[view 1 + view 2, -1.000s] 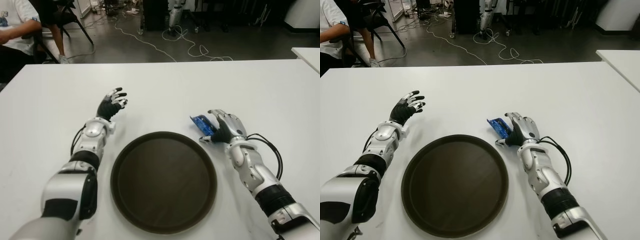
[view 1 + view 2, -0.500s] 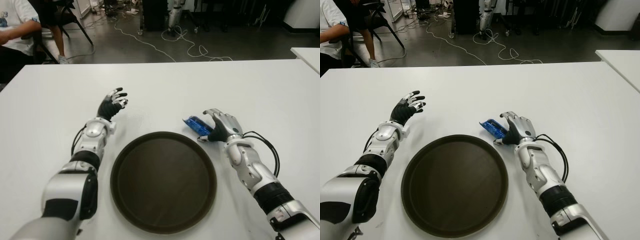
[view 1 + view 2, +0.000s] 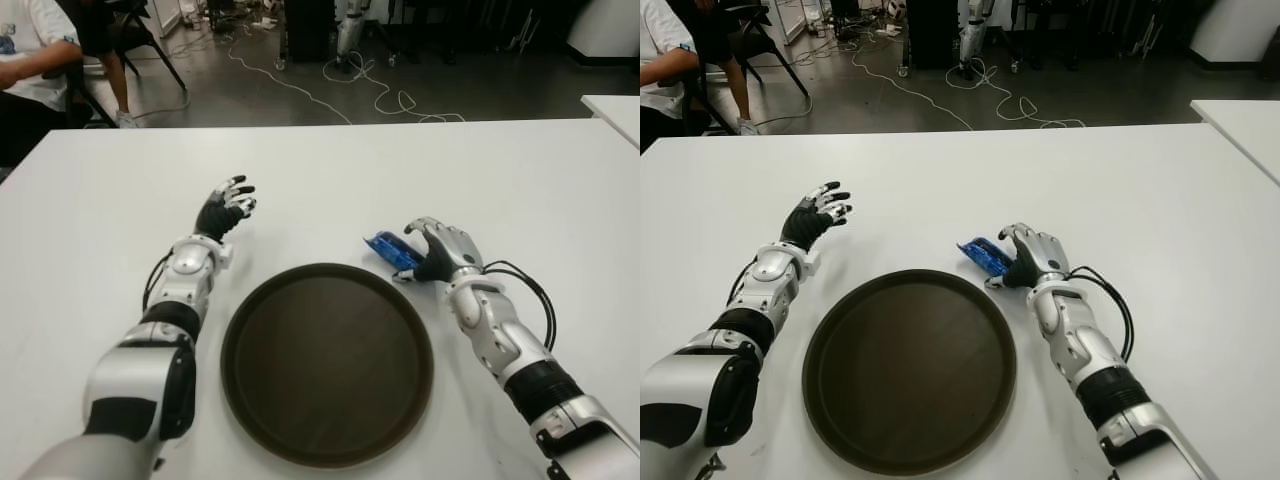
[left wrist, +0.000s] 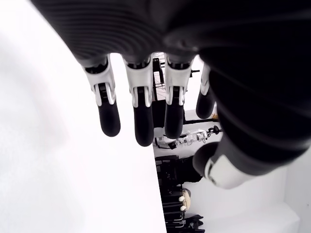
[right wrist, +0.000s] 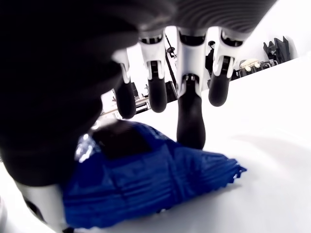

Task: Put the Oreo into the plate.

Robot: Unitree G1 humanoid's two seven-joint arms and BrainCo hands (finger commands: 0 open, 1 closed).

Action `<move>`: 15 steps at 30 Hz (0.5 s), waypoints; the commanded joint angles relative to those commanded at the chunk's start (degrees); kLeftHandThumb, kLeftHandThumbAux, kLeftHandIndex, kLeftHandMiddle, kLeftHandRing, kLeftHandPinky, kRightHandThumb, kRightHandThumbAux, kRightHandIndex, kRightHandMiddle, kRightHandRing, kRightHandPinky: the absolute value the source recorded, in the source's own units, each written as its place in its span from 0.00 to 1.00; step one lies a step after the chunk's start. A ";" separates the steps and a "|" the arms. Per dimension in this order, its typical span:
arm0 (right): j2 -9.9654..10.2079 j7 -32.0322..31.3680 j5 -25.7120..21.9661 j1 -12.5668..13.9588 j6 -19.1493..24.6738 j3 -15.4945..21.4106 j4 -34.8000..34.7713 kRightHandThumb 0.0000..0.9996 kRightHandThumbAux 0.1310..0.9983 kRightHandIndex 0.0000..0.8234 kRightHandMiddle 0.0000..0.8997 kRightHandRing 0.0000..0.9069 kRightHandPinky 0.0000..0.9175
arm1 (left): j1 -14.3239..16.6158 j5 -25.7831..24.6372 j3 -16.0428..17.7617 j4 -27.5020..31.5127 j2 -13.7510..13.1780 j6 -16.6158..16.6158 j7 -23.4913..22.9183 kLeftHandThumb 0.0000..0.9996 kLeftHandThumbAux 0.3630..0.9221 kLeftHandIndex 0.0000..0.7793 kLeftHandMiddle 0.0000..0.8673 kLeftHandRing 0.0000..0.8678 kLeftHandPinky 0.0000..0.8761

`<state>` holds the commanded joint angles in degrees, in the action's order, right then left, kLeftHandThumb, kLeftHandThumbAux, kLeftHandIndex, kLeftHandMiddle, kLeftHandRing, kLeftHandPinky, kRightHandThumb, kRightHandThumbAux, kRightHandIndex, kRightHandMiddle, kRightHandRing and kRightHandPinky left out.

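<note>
The right hand (image 3: 440, 252) is at the Oreo (image 3: 392, 250), a small blue pack. Its fingers (image 5: 190, 116) and thumb are still open around the pack, as the right wrist view shows. A second ago the hand and pack were a bit more to the right and nearer the robot. Now they have slid left and a little farther away, so the pack sits just past the far right rim of the plate (image 3: 327, 362). It is very close to the rim but not over the plate yet. The pack is still on the table (image 3: 500, 180).

The left hand (image 3: 224, 208) shows to the left of the plate, fingers spread, holding nothing. It has not moved.

So the grab is not done yet. The hand needs to close on the pack, carry it over the rim, then let go.
</note>
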<state>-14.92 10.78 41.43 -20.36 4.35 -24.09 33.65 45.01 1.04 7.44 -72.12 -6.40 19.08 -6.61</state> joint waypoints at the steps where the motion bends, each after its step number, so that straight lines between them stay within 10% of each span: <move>1: -0.18 0.65 0.11 0.02 -0.53 -0.02 0.12 0.03 0.73 0.49 0.48 0.50 0.51 | 0.02 -0.04 0.03 0.02 0.02 -0.03 -0.04 0.09 0.67 0.15 0.23 0.24 0.23; 15: -1.70 4.54 0.68 0.97 -2.28 -0.01 -2.57 0.17 0.62 0.52 0.55 0.57 0.56 | -0.03 -0.24 0.19 0.36 0.24 0.17 0.11 0.09 0.66 0.18 0.25 0.26 0.26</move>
<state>-16.62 15.32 42.11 -19.38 2.07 -24.10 31.08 44.98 0.80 7.63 -71.75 -6.16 19.25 -6.50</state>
